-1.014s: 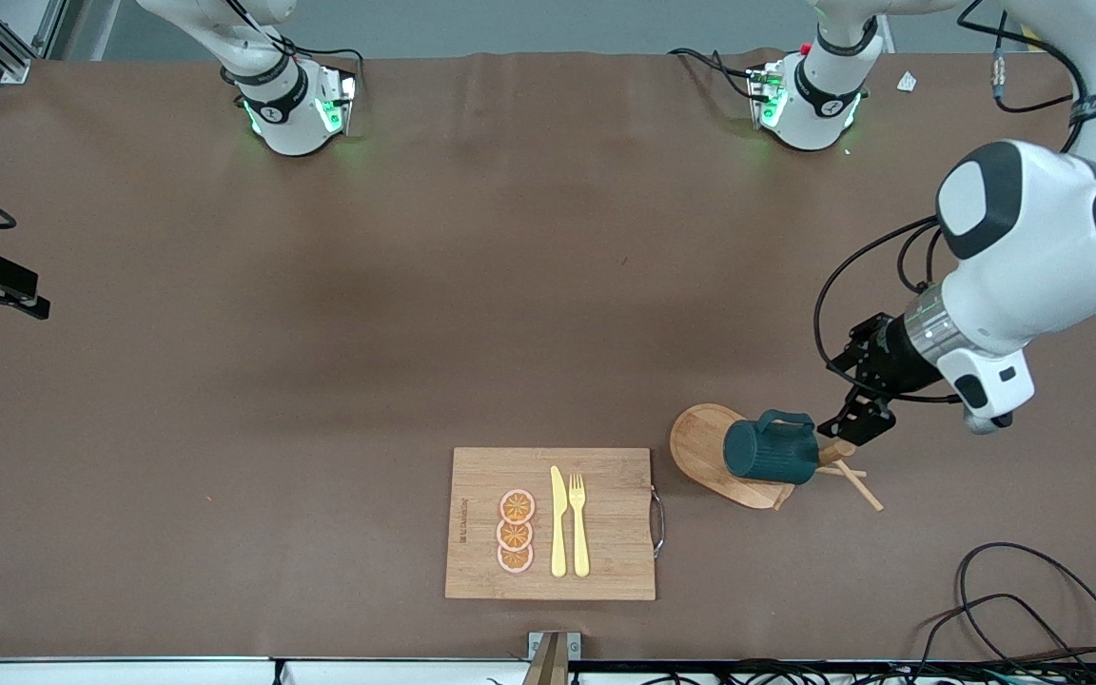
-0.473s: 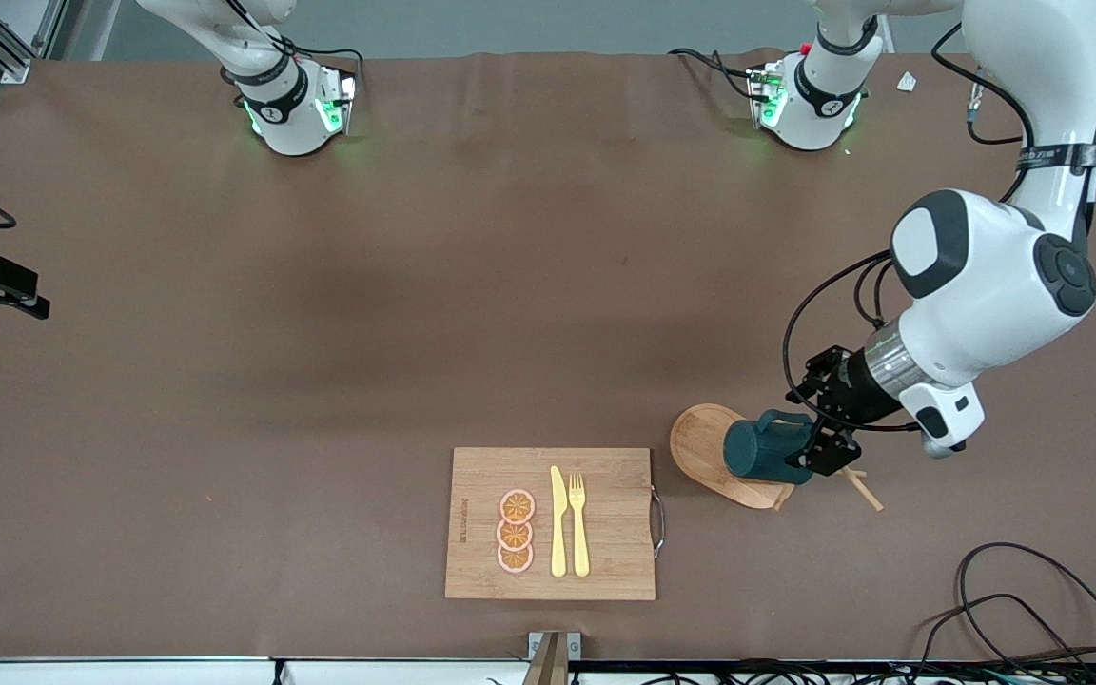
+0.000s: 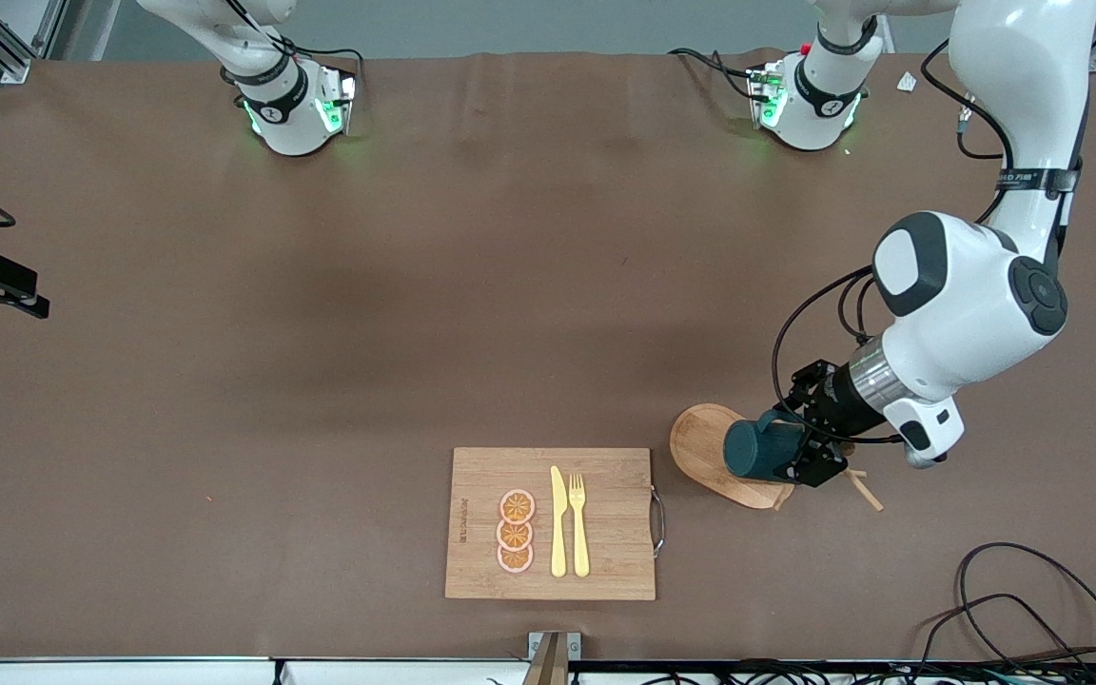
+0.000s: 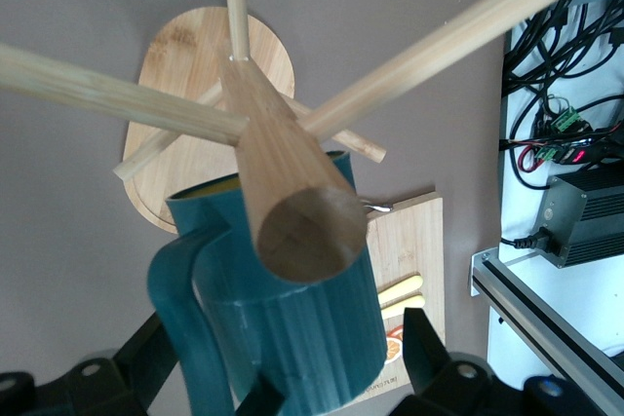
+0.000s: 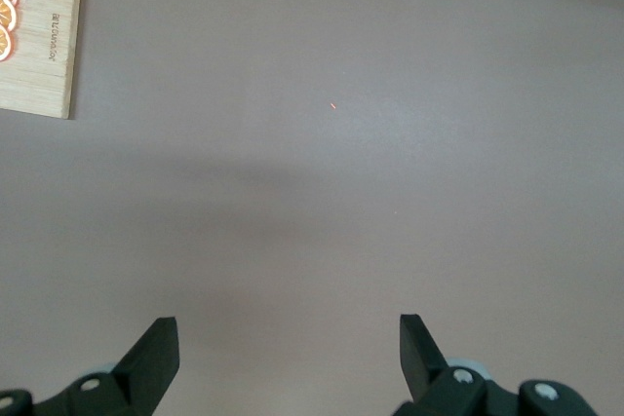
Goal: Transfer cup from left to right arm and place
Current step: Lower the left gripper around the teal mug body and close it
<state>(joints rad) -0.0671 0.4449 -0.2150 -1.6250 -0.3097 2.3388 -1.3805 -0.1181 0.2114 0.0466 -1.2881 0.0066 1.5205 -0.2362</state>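
The dark teal ribbed cup (image 3: 759, 450) hangs on its side on a peg of a wooden mug stand (image 3: 706, 447) with an oval base, toward the left arm's end of the table. In the left wrist view the cup (image 4: 292, 328) sits just past the stand's thick stem (image 4: 283, 182), handle to one side. My left gripper (image 3: 803, 453) is open, with one finger on each side of the cup and its handle (image 4: 283, 362); small gaps show at both fingers. My right gripper (image 5: 288, 348) is open and empty over bare table; it is at the far left edge of the front view.
A wooden cutting board (image 3: 605, 561) with three orange slices (image 3: 516, 531) and a yellow knife and fork (image 3: 569, 523) lies beside the stand, toward the right arm's end; its corner shows in the right wrist view (image 5: 39, 36). Cables (image 3: 1033, 609) lie near the front corner.
My left arm has swung in toward the cup; its open gripper moved from beside the stand's pegs to around the cup. The cup and stand have not moved.
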